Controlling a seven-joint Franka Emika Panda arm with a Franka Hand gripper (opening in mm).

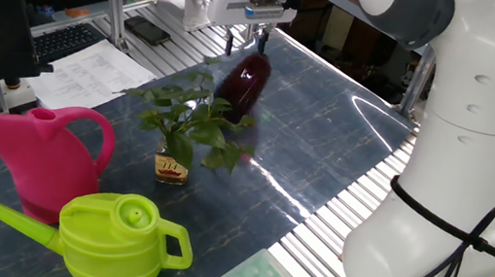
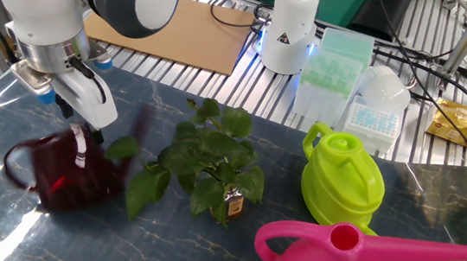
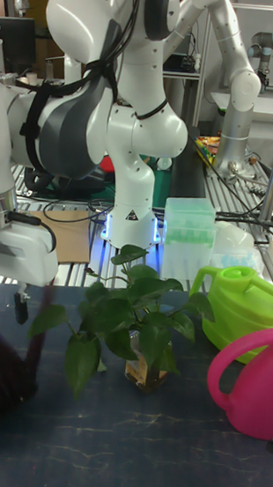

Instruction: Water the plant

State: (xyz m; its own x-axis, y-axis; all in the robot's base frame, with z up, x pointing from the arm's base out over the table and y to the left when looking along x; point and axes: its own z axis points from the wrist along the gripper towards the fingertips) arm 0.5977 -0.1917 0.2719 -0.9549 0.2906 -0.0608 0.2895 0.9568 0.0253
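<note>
Yellow-brown label on the tiny clear glass bottle (image 1: pixel 170 168) holding the green-leaved plant (image 2: pixel 206 158): you are looking at dark print too small to read in either fixed view.
White printed paper sheet (image 1: pixel 88 72) lying behind the dark marbled table (image 1: pixel 326 137): you are seeing rows of fine print, none of them legible.
White robot base (image 3: pixel 129 212) with blue glow: you are seeing a small dark badge low on its front, showing no readable characters.
Other surfaces: you are finding no readable words, brands or numbers.
</note>
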